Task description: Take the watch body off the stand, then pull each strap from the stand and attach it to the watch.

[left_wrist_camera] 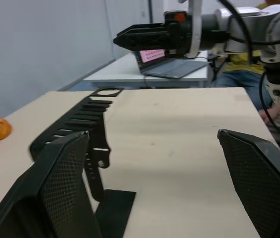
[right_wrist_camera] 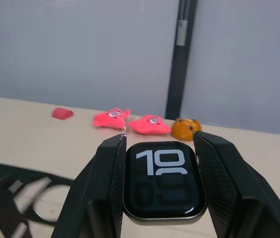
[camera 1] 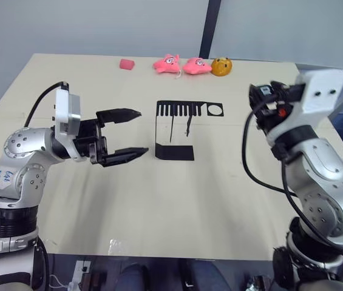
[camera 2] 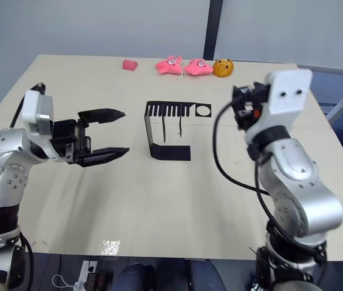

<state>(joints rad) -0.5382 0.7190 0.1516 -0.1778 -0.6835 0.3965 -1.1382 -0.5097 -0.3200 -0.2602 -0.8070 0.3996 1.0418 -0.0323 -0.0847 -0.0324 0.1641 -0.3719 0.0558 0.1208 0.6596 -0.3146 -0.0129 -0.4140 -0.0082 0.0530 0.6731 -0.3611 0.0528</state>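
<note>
The right end effector [right_wrist_camera: 160, 198] pinches the watch body [right_wrist_camera: 163, 180] between its two fingers, screen facing the wrist camera, raised at the right of the head views, well apart from the stand [camera 1: 180, 128]. The left end effector [camera 1: 130, 133] is spread wide, just left of the stand at frame centre. One strap [left_wrist_camera: 98, 153] hangs from the comb-slotted top plate; a second is hard to make out. The step in hand is likely carrying the watch body away from the stand; to pull a strap next, the left fingers should close low on the hanging strap, squarely across its width, and draw it along the slot rather than sideways, lest the light stand tip. The surface [camera 1: 159, 206] is pale beige; at its far edge lie pink plush toys [camera 1: 181, 64], an orange toy [camera 1: 221, 66] and a small pink piece [camera 1: 127, 63]. A grey wall stands behind.
</note>
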